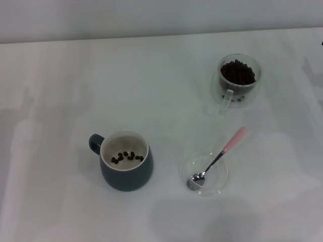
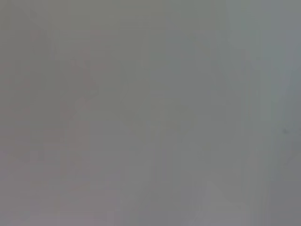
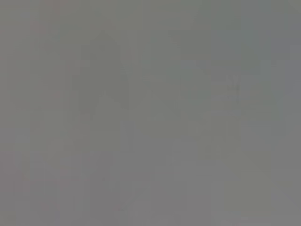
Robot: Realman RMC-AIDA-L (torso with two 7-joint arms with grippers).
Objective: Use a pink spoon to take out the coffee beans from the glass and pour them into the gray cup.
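Right now, neither gripper shows in any view, so I cannot tell how the jaws stand; both wrist views give only a plain gray blur.

Biggest of all is the white table (image 1: 60, 91), which spreads across the whole head view. On it, toward the left and near side, stands the gray cup (image 1: 126, 181), upright, its loop handle pointing left, with a small scatter of beans lying on its cream bottom. Well apart, at the far right, the glass (image 1: 238, 80) stands upright with its clear handle toward the near side, and the coffee beans (image 1: 237, 72) are heaped inside it. Between the two and nearer the right sits a flat clear glass dish (image 1: 219, 185). The pink spoon (image 1: 218, 158) lies in it, metal bowl resting in the dish, pink handle slanting out over the rim toward the glass.
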